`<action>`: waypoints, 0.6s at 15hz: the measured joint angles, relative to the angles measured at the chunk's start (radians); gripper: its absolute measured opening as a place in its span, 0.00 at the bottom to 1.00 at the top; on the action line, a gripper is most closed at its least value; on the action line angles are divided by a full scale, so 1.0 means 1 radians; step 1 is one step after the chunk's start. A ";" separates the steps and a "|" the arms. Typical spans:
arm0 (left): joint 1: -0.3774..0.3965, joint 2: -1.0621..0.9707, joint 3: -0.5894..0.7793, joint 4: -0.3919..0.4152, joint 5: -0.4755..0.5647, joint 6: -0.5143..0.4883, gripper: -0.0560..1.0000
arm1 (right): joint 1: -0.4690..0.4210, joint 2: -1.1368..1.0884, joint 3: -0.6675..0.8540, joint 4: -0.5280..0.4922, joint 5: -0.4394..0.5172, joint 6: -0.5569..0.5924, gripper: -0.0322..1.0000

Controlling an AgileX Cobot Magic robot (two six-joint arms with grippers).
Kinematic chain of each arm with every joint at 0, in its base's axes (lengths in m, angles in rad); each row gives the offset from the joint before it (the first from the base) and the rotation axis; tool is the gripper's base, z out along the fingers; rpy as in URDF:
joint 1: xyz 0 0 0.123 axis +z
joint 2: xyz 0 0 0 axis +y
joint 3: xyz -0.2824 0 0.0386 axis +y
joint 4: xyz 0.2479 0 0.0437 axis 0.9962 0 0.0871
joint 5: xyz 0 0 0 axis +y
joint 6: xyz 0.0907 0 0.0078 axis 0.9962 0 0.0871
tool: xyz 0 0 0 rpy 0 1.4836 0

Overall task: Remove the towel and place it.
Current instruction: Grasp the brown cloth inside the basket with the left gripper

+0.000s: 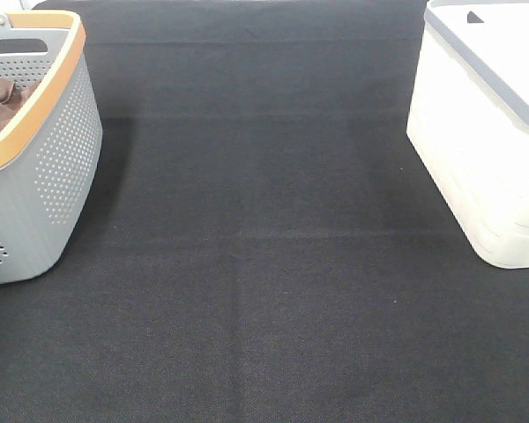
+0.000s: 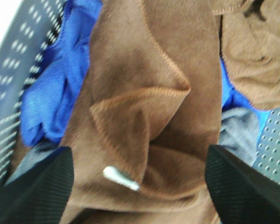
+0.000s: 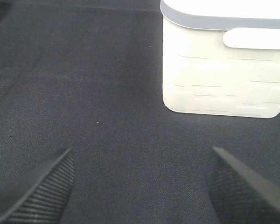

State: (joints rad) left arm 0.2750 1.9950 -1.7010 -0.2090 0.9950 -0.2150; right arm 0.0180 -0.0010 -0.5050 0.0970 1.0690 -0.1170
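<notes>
Loosely folded towel (image 2: pixel 144 93), tag (image 2: pixel 121 178) nearest jaws

Of the left gripper (image 2: pixel 140 148) only the two fingers (image 2: pixel 35 193) show: matte black wedges, broad at the base and narrowing to blunt tips, with a fine, close-grained texture across their faces. The right gripper (image 3: pixel 142 150) has the same pair of black, wedge-shaped fingers (image 3: pixel 35 196). On these the texture reads more clearly as thin parallel ridges packed tightly across each face, slightly greyer where the light catches them.
</notes>
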 joint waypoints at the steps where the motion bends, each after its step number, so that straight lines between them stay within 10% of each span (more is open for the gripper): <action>1: 0.000 0.018 -0.009 -0.030 -0.003 -0.001 0.72 | 0.000 0.000 0.000 0.000 0.000 0.000 0.75; 9: 0.000 0.090 -0.017 -0.071 -0.059 -0.002 0.51 | 0.000 0.000 0.000 -0.001 0.000 0.001 0.75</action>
State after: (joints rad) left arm 0.2750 2.0850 -1.7180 -0.2800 0.9360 -0.2170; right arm 0.0180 -0.0010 -0.5050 0.0960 1.0690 -0.1160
